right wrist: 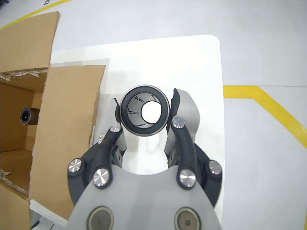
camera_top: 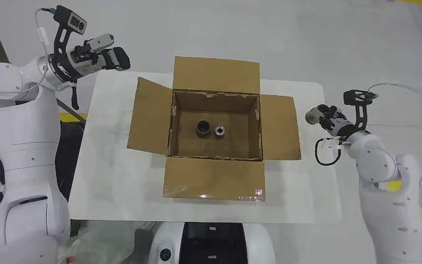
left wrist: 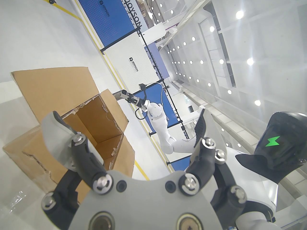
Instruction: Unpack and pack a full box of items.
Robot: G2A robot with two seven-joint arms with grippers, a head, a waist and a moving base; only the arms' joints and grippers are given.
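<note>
While right tool (right wrist: 145, 104) pinches metal sleeve (right wrist: 130, 118) beside box (camera_top: 214, 179), I judge it heavy, slick; grip mid-barrel. Left tool (left wrist: 128, 114) wide.

A brand word with a small round logo is showing in dark letters on the blue wall panel (left wrist: 105, 8), turned sideways in the left wrist view. The same mark is running in larger dark letters along the pale strip (left wrist: 133, 13) bordering that panel, and is appearing again on the white perforated panel (left wrist: 133, 64) next to it. A small diamond-shaped sticker (right wrist: 47, 1) is lying on the grey floor (right wrist: 168, 5), its print too small to read.
</note>
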